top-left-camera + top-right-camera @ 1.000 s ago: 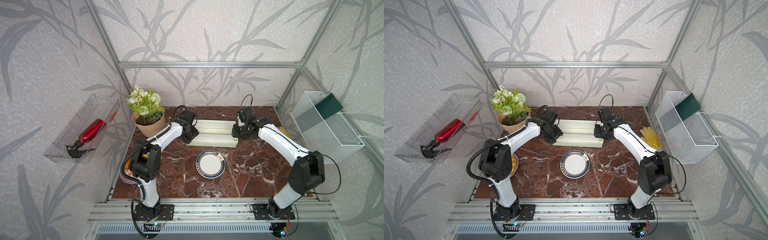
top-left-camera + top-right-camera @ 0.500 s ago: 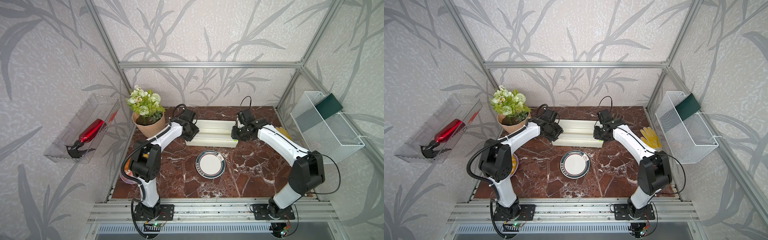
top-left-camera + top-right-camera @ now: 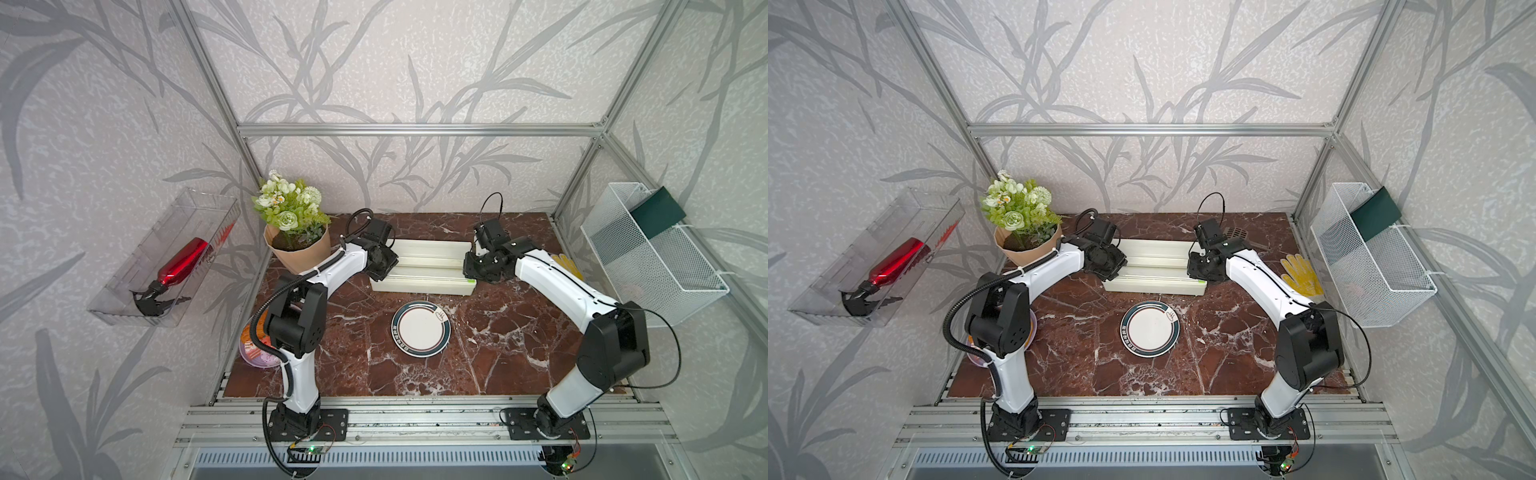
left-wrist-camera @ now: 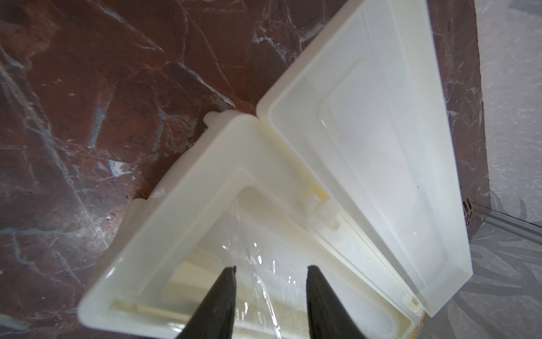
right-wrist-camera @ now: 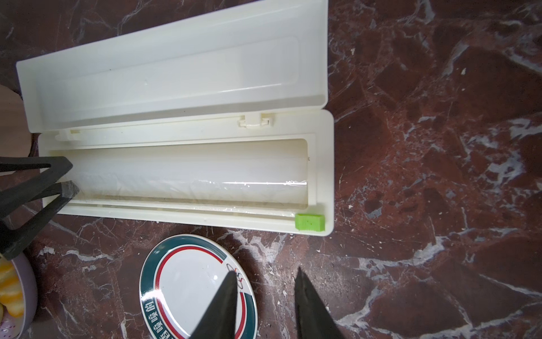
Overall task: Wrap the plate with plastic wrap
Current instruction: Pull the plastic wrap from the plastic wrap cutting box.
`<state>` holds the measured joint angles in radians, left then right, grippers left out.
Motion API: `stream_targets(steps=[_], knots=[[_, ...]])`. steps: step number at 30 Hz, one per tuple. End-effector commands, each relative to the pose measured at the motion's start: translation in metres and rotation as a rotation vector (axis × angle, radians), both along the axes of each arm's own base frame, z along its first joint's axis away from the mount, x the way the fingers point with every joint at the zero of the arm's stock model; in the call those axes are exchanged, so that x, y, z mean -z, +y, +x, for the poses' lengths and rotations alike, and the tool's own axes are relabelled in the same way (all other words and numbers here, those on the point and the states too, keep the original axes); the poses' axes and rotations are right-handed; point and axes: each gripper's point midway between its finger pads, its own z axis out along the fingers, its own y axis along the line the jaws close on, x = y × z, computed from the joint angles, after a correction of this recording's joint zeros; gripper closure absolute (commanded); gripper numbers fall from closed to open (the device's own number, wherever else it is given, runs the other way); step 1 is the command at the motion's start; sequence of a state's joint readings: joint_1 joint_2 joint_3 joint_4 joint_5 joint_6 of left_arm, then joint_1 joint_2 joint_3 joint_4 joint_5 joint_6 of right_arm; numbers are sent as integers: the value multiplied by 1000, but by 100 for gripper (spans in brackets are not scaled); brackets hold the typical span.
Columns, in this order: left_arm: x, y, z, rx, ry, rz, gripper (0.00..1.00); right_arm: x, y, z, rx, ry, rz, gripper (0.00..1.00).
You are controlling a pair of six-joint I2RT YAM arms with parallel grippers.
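The plate (image 3: 420, 328) (image 3: 1150, 328) lies flat on the marble, just in front of the open cream dispenser box (image 3: 428, 270) (image 5: 176, 73). The plastic wrap (image 5: 190, 182) is a roll inside the box. A wrinkled strand of that film (image 4: 255, 264) rises between my left gripper's fingers. My left gripper (image 4: 271, 268) (image 3: 384, 270) is down in the box's left end, jaws apart around the film. My right gripper (image 5: 265, 273) (image 3: 471, 272) hovers by the box's right end, open and empty, with the plate (image 5: 193, 287) beneath one finger.
A flower pot (image 3: 297, 249) stands at the back left. A purple plate (image 3: 257, 353) with toy food lies under the left arm. A yellow glove (image 3: 1300, 276) lies at the right, by a wire basket (image 3: 652, 266). A green slider (image 5: 310, 222) sits on the box's front rail.
The left gripper's jaws have narrowed around the film at the box's left end. The right arm and the plate have hardly moved.
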<state>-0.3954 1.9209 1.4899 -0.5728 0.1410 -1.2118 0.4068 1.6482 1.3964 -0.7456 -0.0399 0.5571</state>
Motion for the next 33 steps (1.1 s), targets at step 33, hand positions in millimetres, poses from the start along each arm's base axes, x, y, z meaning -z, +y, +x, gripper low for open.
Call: stream_targets(steps=[33], knots=[[-6, 0, 36, -126, -39, -157, 100, 21, 19, 27, 142, 88, 59, 67]])
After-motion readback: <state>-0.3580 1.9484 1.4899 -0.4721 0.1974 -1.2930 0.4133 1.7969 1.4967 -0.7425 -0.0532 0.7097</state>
